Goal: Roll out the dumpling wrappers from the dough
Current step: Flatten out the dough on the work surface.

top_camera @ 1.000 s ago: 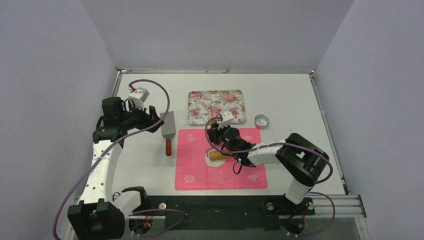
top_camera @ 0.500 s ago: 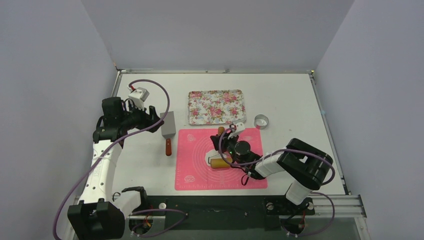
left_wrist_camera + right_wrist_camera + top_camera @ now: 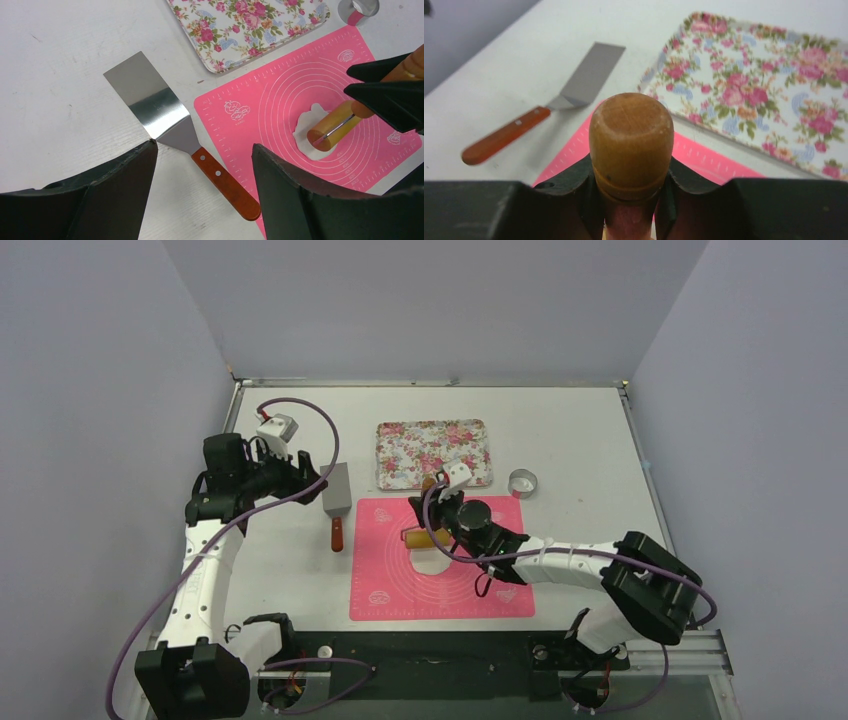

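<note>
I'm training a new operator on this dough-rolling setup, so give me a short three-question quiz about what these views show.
1. True or false: the right claw is shut on the rolling pin's wooden handle.
2. The rolling pin's roller rests on: A) the dough on the pink mat; B) the floral tray; C) the metal ring cutter.
3. Which tool lies in view below the open left claw?
Key: 1 true; 2 A; 3 the spatula.
</note>
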Available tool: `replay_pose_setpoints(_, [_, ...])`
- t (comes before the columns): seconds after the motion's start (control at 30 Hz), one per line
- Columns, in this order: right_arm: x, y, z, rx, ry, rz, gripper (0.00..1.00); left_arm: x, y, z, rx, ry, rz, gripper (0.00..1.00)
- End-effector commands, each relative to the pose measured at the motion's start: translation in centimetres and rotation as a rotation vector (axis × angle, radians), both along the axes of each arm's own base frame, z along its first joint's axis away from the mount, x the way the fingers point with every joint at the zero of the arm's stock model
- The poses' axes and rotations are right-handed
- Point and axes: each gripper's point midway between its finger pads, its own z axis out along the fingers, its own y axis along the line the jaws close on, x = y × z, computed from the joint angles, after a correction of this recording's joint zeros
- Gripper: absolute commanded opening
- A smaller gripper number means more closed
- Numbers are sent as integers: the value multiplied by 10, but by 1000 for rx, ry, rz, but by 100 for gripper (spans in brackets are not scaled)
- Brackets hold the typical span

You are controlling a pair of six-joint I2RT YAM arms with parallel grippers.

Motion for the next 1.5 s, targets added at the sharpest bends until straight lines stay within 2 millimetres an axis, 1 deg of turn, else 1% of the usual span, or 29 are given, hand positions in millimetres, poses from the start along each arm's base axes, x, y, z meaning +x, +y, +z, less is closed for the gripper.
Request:
replay_pose_setpoints(0.0, [16,22,56,52,-116,42,0,8,3,22,14,-75,-2,68])
replay_pose_setpoints(0.03, [17,25,56,56,-118,49,0,8,2,22,14,-73,-2,68])
replay_pose_setpoints(0.07, [20,29,47,42,-108,49,0,8,2,22,16,-73,-3,68])
replay_pose_setpoints(0.1, [22,31,45,47,-108,53,0,8,2,22,16,-73,-3,68])
replay_pose_setpoints(0.17, [29,35,19,18,-72,53,0,8,3,22,16,-73,-3,68])
replay_pose_setpoints(0.2, [33,35,15,15,-66,48,0,8,3,22,17,-73,-4,68])
replay_pose_setpoints(0.23, [34,36,3,-1,-49,53,0,8,3,22,17,-74,-4,68])
replay_pose_setpoints(0.27, [35,37,-2,-11,-44,53,0,8,2,22,16,-72,-4,68])
replay_pose_setpoints(0.33, [37,34,-21,-59,-26,45,0,9,3,21,17,-71,-5,68])
replay_pose_setpoints(0.37, [37,30,-34,-95,-15,41,0,9,2,21,16,-70,-5,68])
replay_pose_setpoints(0.4, [38,27,-40,-114,-9,27,0,9,2,20,15,-69,-6,68])
replay_pose_setpoints(0.43, [36,23,-52,-143,5,24,0,9,2,19,14,-67,-4,68])
replay_pose_setpoints(0.5, [28,15,-66,-174,25,14,0,10,2,19,13,-68,-5,68])
replay_pose_setpoints(0.57, [12,14,-73,-179,35,23,0,10,2,19,15,-68,-5,68])
replay_pose_setpoints(0.6, [9,12,-75,-182,38,11,0,9,2,19,15,-66,-5,68])
replay_pose_setpoints(0.63, [-1,12,-80,-197,43,24,0,9,2,18,14,-66,-7,68])
replay_pose_setpoints(0.7, [-11,10,-89,-215,56,28,0,10,2,18,13,-66,-8,68])
replay_pose_setpoints(0.83, [-23,8,-98,-220,84,32,0,10,1,19,9,-67,-9,68])
replay_pose_setpoints(1.03, [-28,-1,-103,-243,93,10,0,9,1,19,9,-67,-11,68])
replay_pose_setpoints(1.1, [-25,-1,-101,-249,87,0,0,8,0,17,5,-63,-14,68])
replay_pose_setpoints(1.17, [-14,1,-95,-267,64,-11,0,7,-2,12,-7,-53,-21,68])
replay_pose_setpoints(1.2, [-4,5,-85,-247,51,-21,0,6,-5,10,-13,-49,-39,68])
replay_pose_setpoints(1.27, [6,11,-66,-196,28,-14,0,-2,-13,1,-20,-26,-99,68])
replay_pose_setpoints(1.3, [8,14,-60,-184,19,-4,0,-6,-16,-5,-19,-9,-127,68])
replay_pose_setpoints(1.33, [11,18,-45,-161,-1,-4,0,-14,-23,-14,-8,4,-187,68])
replay_pose_setpoints(1.37, [11,19,-41,-165,-10,4,0,-18,-26,-20,1,12,-218,68])
replay_pose_setpoints(1.4, [14,21,-29,-148,-27,3,0,-25,-33,-29,28,16,-283,68])
replay_pose_setpoints(1.43, [17,24,-22,-145,-37,5,0,-28,-35,-36,43,27,-308,68])
replay_pose_setpoints(1.47, [22,23,-18,-141,-41,1,0,-37,-44,-46,81,32,-378,68])
